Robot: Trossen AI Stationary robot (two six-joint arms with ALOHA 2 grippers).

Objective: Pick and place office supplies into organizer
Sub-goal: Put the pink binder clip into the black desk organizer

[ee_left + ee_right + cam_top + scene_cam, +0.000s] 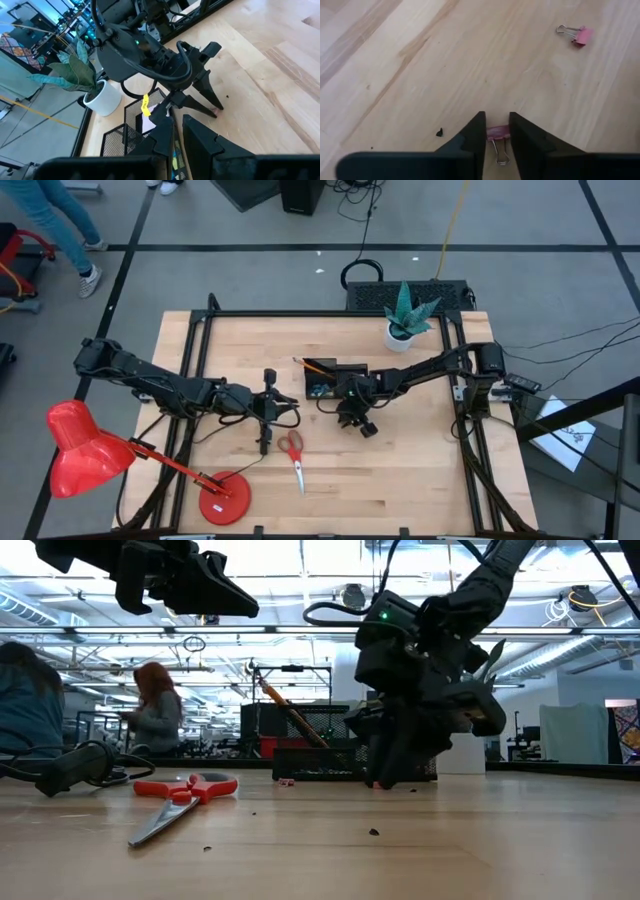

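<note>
Two pink binder clips lie on the table: your right gripper [497,131] pinches one clip [497,133] by its stiff body; it's light, springy, wire handles slippery.

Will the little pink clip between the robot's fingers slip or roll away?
Probably not roll: the pink binder clip lies flat with its wire loops on the table. It looks tiny and light, so it could skid on the smooth wood if the right hand nudges it off-centre.
</note>
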